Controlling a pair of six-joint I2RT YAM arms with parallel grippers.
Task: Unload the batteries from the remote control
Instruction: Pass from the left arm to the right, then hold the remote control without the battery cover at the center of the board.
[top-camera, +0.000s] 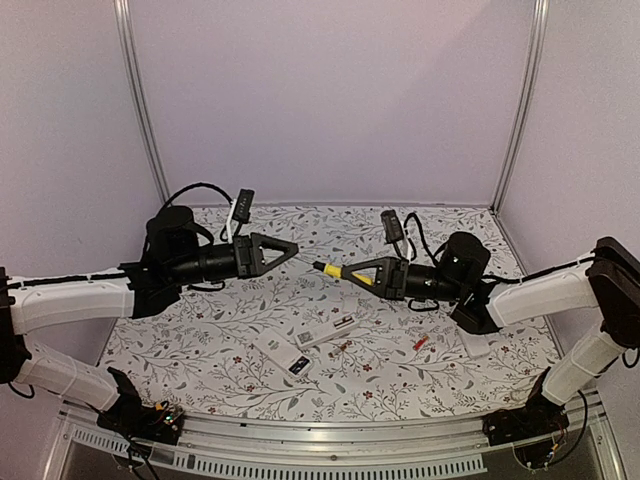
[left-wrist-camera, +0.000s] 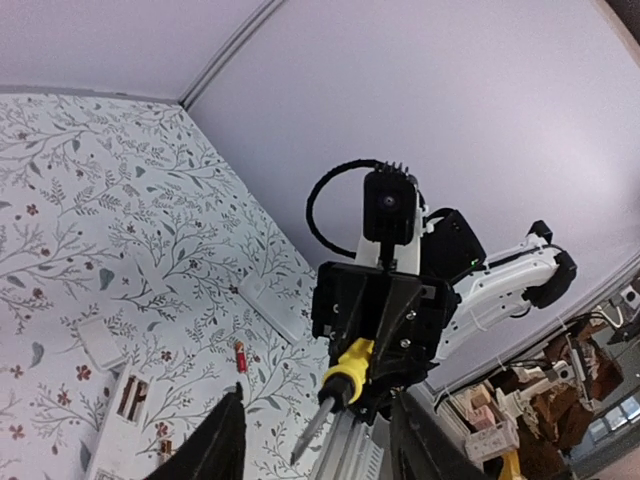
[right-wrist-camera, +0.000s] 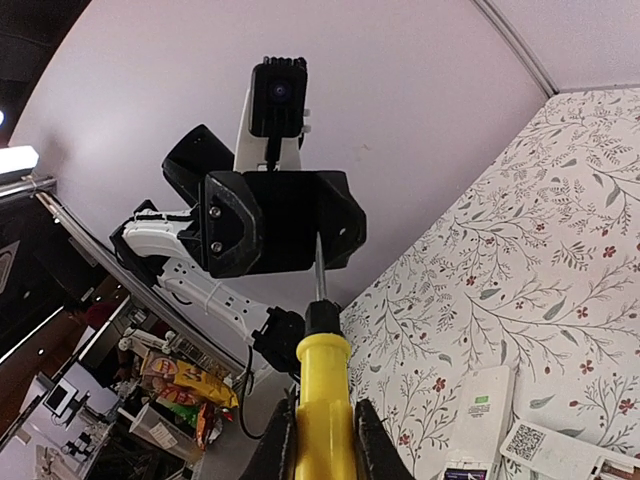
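Seen from above, our left hand (top-camera: 291, 248), a black two-finger gripper, hangs over the floral-patterned surface (top-camera: 230, 320). It faces our right hand (top-camera: 350, 272), which is clamped on a yellow-handled screwdriver (top-camera: 330, 269). The tool's tip reaches in between the left fingers. Nearer the arm bases than both hands lies a slim white remote control (top-camera: 328, 331). Off to the right hand's near right, one small red-orange battery (top-camera: 421, 343) rests loose on the surface, apart from the remote.

From the left wrist, we see its fingers spread wide with the screwdriver's tip between them, and the battery lying beyond them near the remote.

From the right wrist, the yellow handle sits pinched between both fingers, its metal shaft aimed at the left hand.
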